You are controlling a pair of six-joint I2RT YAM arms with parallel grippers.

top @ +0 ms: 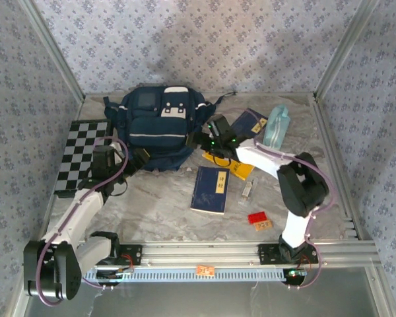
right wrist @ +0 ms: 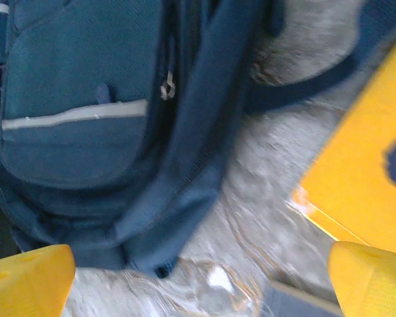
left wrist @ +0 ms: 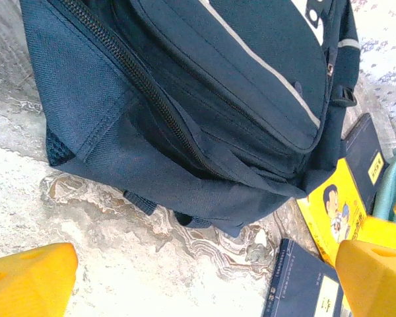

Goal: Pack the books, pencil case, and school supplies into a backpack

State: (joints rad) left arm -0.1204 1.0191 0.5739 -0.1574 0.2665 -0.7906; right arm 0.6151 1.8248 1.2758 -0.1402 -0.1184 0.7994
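Left gripper (left wrist: 201, 284) and right gripper (right wrist: 199, 281), both wide open and empty, flank the large navy fabric backpack (top: 157, 125); unzipping seems the step in hand, calling for a pinch on its dark zip (left wrist: 152, 99)

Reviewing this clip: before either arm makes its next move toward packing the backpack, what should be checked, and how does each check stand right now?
1. Left gripper open and empty: ok.
2. Right gripper open and empty: ok.
3. Backpack zipper open for loading: not ok, the visible stretch looks shut.
4. All three books located outside the backpack: near navy book, yellow book, far navy book: ok.
5. Pencil case in plain view beside the far navy book: ok.
6. Small clear item lying free: ok.
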